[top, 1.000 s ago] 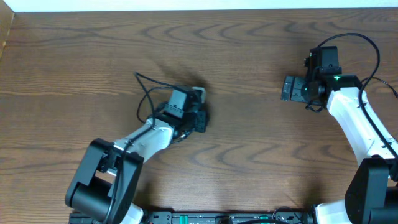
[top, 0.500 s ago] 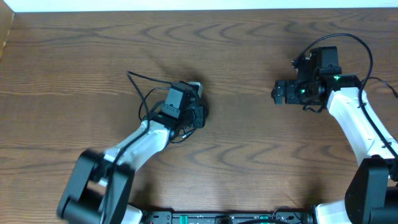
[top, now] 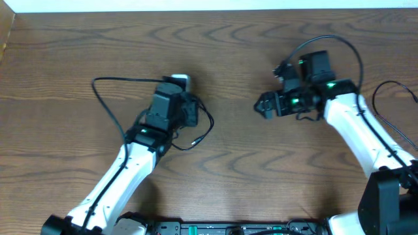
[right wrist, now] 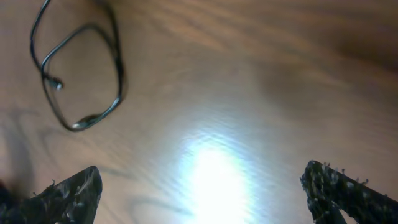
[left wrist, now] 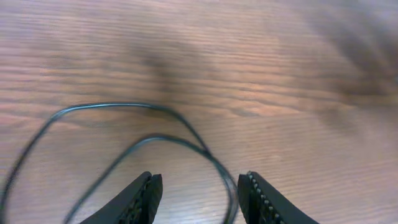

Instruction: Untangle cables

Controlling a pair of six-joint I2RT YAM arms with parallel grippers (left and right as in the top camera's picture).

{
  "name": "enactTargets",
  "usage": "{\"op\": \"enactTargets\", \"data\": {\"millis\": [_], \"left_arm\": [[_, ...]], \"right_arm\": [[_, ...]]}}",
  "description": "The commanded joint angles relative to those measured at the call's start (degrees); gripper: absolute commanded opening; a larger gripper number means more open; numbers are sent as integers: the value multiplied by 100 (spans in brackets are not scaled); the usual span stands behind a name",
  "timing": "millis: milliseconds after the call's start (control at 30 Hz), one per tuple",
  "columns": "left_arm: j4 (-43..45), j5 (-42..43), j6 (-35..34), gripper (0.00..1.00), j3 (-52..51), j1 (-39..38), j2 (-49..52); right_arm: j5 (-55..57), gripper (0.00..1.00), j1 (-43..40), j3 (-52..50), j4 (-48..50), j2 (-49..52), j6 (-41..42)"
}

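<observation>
A thin black cable (top: 104, 104) lies spread on the wood table, with a small loop (top: 208, 124) to the right ending in a small plug (top: 194, 140). My left gripper (top: 184, 99) is over the cable's middle. In the left wrist view its jaws (left wrist: 199, 180) are open, and a strand of the cable (left wrist: 186, 134) runs between them, close to the right finger. A small white piece (top: 178, 79) shows at the gripper's far side; I cannot tell what it is. My right gripper (top: 262, 108) is wide open and empty (right wrist: 200, 171), with a cable loop (right wrist: 81, 74) ahead of it.
The brown wood table (top: 261, 170) fills the view, with a pale edge along the back (top: 209, 5). Thick black wires (top: 326, 42) arch over the right arm. Glare brightens the table in the right wrist view (right wrist: 214, 168).
My left gripper has moved left and back, and the arm's own black wire has moved with it. My right gripper has moved left toward the table's middle.
</observation>
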Motion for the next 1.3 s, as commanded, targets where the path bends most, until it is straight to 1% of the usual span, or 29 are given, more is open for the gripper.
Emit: {"op": "enactTargets", "data": {"millis": [0,300,467,667,833,1000,1267], "left_arm": [[-188,-184,72,45,74,240,-181],[-922,-177,68,45,72,1178,-317],[-1150,-155,4,45,72,1552,-315],[-1163,-155,7,45,72,1591,-201],[-1145,-157,7,46,72,1591,116],[-1080,-157,9,45,72,1591,411],[-903,-155,7,45,72,1591,715]], "right_arm": [[120,99,345,-11,4,-81,487],[271,99,1440,-11,229,-76,538],[848,99,1878,-11,339,-74,1029],[1473,99,2247,-11,424,120,1633],[1473,99,2481,-11,721,474,1808],[1471,99,2603,-11,1045,772,2199],[1480,99,2612,-11,1237,868,2234]]}}
